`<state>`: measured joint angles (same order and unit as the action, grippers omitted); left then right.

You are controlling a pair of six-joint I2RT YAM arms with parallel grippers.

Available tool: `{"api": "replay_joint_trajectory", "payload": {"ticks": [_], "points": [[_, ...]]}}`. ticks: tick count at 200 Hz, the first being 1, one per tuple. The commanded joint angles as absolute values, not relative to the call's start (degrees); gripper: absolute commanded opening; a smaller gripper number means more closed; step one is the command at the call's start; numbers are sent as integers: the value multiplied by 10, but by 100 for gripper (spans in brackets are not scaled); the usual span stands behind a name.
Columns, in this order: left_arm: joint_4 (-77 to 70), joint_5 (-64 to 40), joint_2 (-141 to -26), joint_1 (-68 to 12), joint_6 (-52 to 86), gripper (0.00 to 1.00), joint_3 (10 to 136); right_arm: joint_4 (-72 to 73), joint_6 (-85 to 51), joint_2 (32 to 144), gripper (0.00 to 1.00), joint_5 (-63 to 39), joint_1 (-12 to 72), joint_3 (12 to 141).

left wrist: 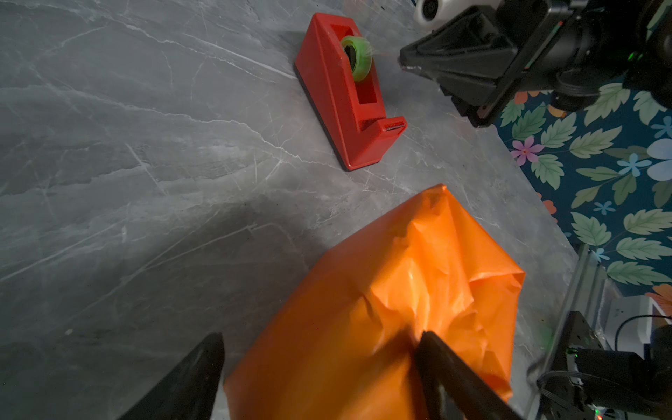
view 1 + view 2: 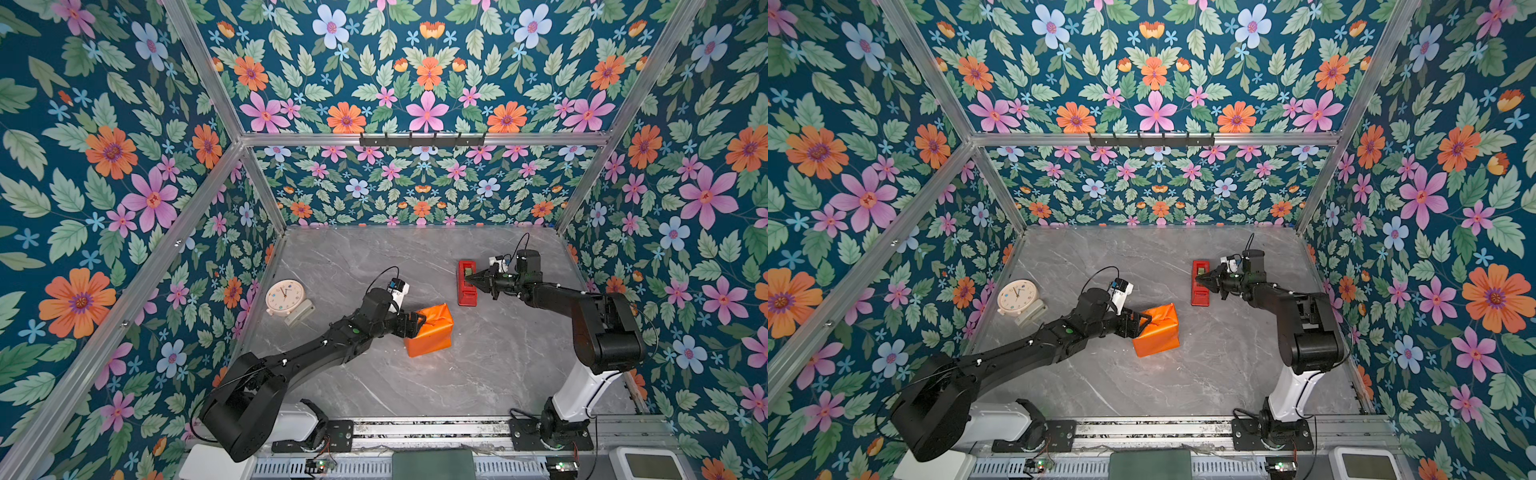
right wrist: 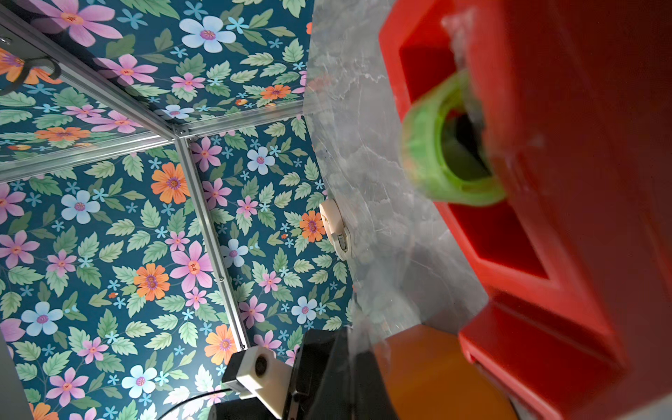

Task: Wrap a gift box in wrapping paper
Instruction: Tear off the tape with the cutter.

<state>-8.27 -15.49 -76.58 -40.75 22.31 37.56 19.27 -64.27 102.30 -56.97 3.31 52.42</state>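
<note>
Wrapping paper (image 2: 430,330) covers the gift box completely in both top views. I see only an orange parcel near the middle of the table (image 2: 457,374), its glossy side out. The left gripper (image 2: 417,324) is at the parcel's crumpled end with its jaws wide. The right gripper (image 2: 471,279) is pinched shut, its tip at the tape dispenser (image 2: 466,297), well apart from the parcel. A clock (image 2: 284,297) sits by the left wall.

From the left wrist, one of the fingers (image 1: 447,374) rests on the bunched end fold of the paper (image 1: 400,291). The other is off to the side over bare table, so nothing is clamped. The dispenser (image 1: 349,109) lies beyond, with the right gripper (image 1: 411,62) beside its green tape roll (image 1: 358,58).

From the right wrist, the roll (image 3: 447,156) and dispenser (image 3: 545,218) fill the right of the frame, and a blurred clear strip trails toward the parcel (image 3: 436,382). I cannot tell whether tape is pinched, as those jaws are dark and blurred.

I judge this to be the taping of the end flap. I would keep the left finger pressing that fold flat, draw the tape out taut and low, and lay it across the seam before releasing the fold.
</note>
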Motion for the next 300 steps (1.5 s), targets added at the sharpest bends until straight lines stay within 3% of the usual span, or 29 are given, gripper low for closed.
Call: {"api": "replay_joint_trajectory", "payload": {"ticks": [1,211,300], "points": [[4,-141,-775,-408,201,85,373,195,-625,1018,0,-579,33,507],[7,-140,-779,-408,201,85,374,115,-537,990,0,-567,28,436],[8,-139,-777,-408,201,85,375,120,-525,1028,0,-549,27,440]]}}
